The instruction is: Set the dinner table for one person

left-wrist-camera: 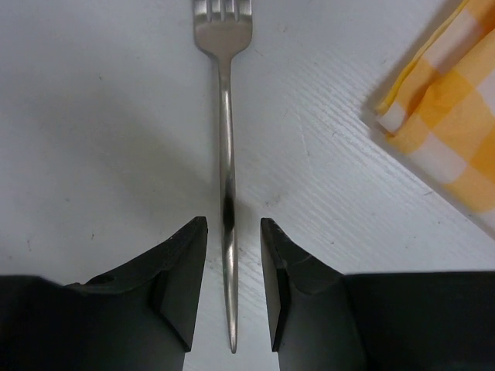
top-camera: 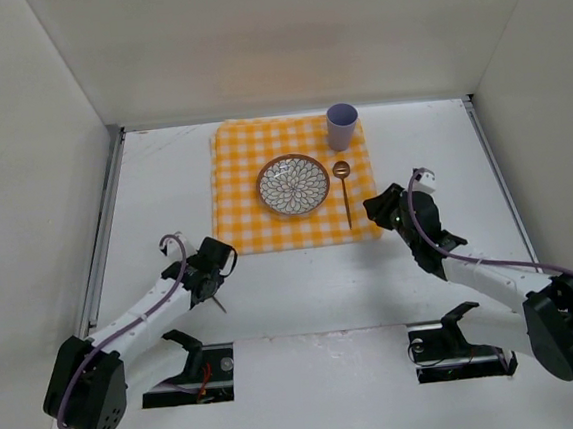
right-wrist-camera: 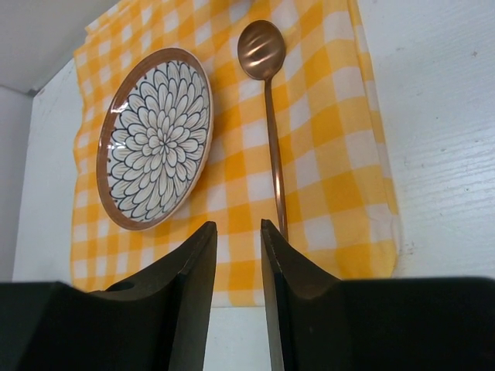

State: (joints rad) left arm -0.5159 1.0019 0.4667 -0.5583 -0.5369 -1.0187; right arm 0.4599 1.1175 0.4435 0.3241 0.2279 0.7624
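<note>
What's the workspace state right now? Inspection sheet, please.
Surface: dinner table white; checked cloth at far centre.
Job's things: plate, spoon right of it and cup at the far right corner, all on the cloth; fork on bare table.
Clutter: nothing seen.
Claws: left claw open, straddling the fork handle; right claw open, empty, near the spoon's handle end.
Cables: purple cable along each arm.
Surroundings: white walls, side rails.

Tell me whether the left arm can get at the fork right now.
Probably yes. The left tool straddles the fork at its handle, jaws apart on either side. The fork lies on bare table, with the cloth off to one side and nothing in between.
</note>
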